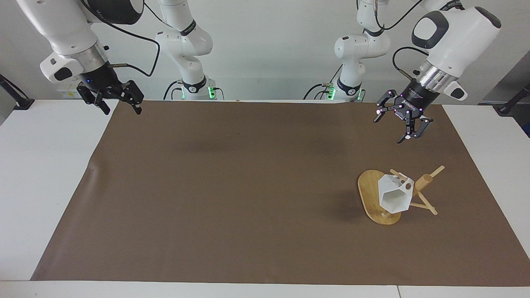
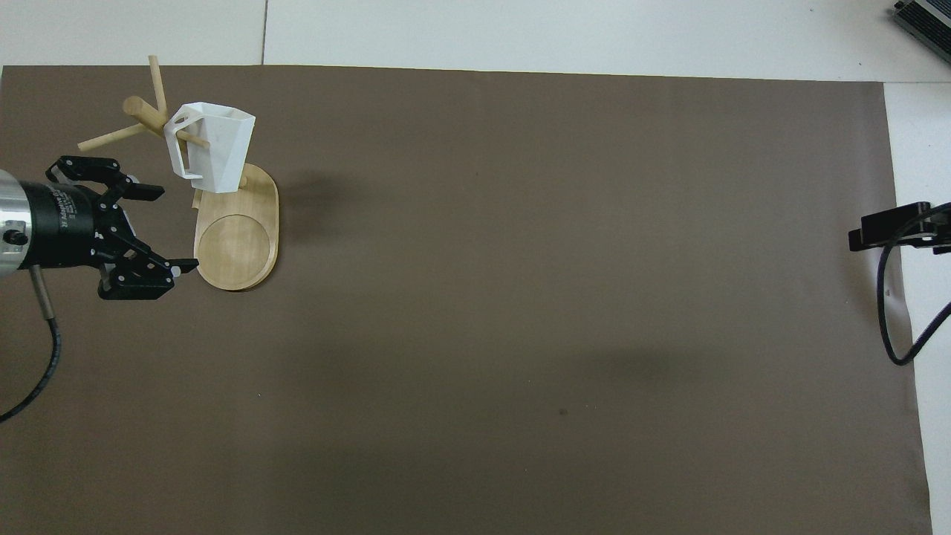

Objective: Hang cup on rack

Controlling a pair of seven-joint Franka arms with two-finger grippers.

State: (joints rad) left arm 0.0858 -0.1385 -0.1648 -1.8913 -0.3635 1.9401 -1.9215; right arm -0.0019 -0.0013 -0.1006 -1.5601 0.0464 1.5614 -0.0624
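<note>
The job looks done to me: the white faceted cup (image 1: 394, 195) hangs by its blocky handle on one of the thin cross pegs of the bamboo mug tree (image 1: 423, 184), and nothing is gripping it. All that seems left is for the arm to get clear.

Nearest the robots, the right gripper (image 1: 112, 97) waits over the corner of the brown mat (image 1: 232, 186) at its own end of the table, fingers spread and empty. The left gripper (image 1: 398, 123) is up in the air over bare mat on the robots' side of the mug tree, well apart from the cup, fingers splayed wide and holding nothing.

Farther out, at the left arm's end, the mug tree stands on its oval base (image 2: 236, 241). The cup hangs tilted, its hexagonal mouth facing away from the robots, its angular matte sides clean and unmarked.
</note>
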